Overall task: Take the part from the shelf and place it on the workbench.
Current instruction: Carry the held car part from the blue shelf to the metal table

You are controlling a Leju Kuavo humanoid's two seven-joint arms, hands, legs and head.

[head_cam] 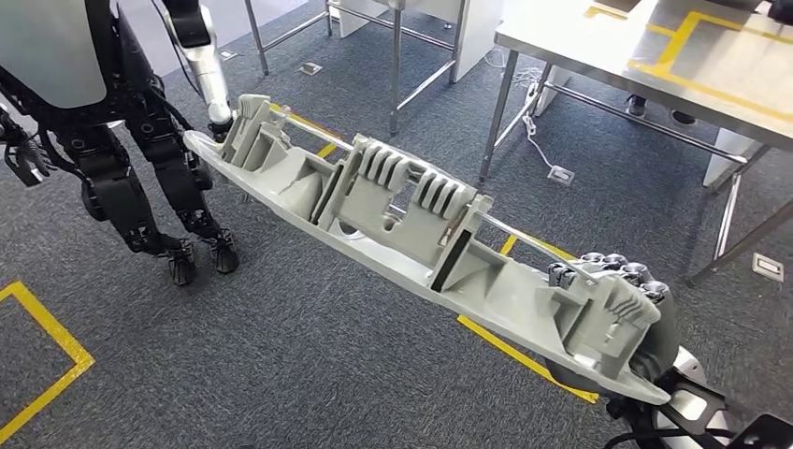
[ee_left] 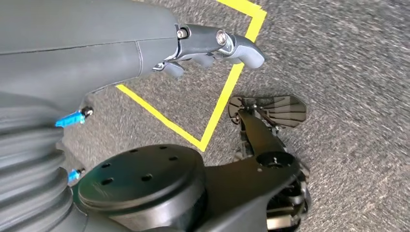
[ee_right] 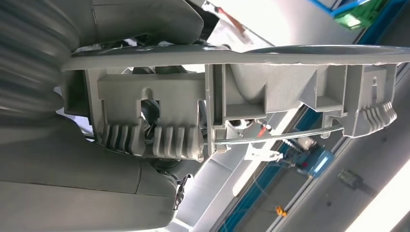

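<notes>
The long grey part (head_cam: 411, 224) is up in the air over the carpet floor (head_cam: 309, 365), held at one end. It has ribs, clips and a thin metal rod along it. The right hand (head_cam: 617, 281) grips that near end, fingers wrapped over the top edge. In the right wrist view the part (ee_right: 270, 82) sits tight against the hand. The far end of the part reaches toward another robot (head_cam: 122, 140) standing on the carpet. The workbench (head_cam: 673, 65) is well apart from the part, off to one side. Yellow tape lines (head_cam: 510, 346) run under the part. The left hand (ee_left: 212, 48) hangs over the floor, holding nothing, fingers a bit curled and apart
</notes>
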